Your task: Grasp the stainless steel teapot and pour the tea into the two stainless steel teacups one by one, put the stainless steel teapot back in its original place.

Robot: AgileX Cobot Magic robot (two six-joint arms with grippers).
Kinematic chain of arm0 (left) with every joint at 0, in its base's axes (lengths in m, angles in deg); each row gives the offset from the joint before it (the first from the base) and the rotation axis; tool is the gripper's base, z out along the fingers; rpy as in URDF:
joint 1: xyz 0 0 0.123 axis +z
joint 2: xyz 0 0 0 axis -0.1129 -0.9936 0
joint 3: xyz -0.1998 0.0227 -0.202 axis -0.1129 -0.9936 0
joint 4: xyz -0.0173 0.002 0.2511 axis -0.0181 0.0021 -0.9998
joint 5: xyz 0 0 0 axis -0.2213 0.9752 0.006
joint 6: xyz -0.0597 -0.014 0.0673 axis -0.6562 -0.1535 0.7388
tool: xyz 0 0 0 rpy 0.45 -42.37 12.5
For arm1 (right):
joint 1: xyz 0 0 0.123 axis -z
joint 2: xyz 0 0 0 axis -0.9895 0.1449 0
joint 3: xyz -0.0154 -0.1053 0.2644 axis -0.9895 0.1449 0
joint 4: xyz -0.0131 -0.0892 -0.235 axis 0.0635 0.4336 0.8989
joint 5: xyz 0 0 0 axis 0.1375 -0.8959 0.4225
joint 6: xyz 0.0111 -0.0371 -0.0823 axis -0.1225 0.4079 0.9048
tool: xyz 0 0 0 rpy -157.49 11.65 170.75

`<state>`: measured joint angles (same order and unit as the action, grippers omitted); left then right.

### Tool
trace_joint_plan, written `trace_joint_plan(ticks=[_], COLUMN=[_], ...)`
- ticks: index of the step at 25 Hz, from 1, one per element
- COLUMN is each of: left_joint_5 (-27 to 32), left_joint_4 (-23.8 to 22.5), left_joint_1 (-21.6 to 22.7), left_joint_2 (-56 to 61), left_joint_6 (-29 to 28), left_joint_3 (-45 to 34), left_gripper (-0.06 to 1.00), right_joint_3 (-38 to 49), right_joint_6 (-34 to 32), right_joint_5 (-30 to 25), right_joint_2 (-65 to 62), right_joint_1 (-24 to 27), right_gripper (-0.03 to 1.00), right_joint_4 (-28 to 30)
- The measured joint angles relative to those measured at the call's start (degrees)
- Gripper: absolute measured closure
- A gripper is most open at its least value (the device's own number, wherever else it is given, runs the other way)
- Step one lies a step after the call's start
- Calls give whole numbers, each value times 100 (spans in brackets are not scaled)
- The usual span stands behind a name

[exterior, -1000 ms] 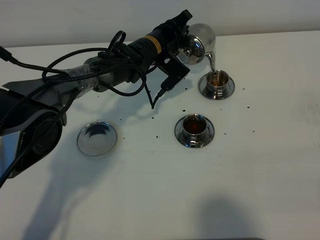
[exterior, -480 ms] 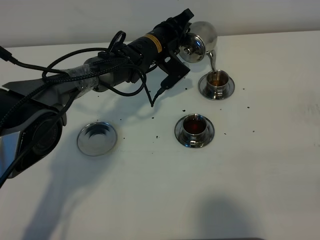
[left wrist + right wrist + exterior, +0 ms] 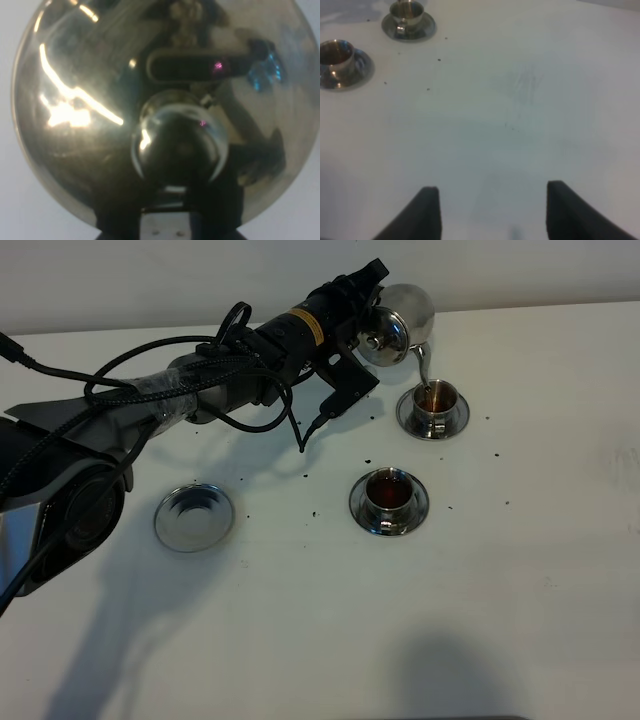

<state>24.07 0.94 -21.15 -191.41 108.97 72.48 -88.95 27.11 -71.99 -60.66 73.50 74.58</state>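
tilting in the air over the back of the white table (image 3: 520,570), the shiny stainless steel teapot (image 3: 402,322) aims its thin spout down into the far small steel teacup (image 3: 434,400) on its saucer. the left gripper (image 3: 370,310) is clamped on the pot's handle. the near steel teacup (image 3: 388,490) holds brown tea. the flat round steel saucer (image 3: 194,517) lies well apart, bare. the right gripper (image 3: 489,212) stands wide, holding nothing.

High overview, close wrist views, shared teacups (image 3: 389,490)
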Motion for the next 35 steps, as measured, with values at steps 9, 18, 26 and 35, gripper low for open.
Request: trace_joint_plan(ticks=[9,18,26,35], left_joint_5=[-65,-105,-152,-233], left_joint_4=[0,0,0,0], left_joint_1=[5,31,54,54], left_joint_2=[0,0,0,0], left_joint_6=[28,149,151,155], left_joint_3=[0,0,0,0], left_gripper=[72,72,72,72], right_joint_3=[0,0,0,0], right_joint_6=[0,0,0,0], right_joint_5=[0,0,0,0], right_joint_2=[0,0,0,0], right_joint_1=[0,0,0,0], right_gripper=[51,51,51,51], right_joint_4=[0,0,0,0])
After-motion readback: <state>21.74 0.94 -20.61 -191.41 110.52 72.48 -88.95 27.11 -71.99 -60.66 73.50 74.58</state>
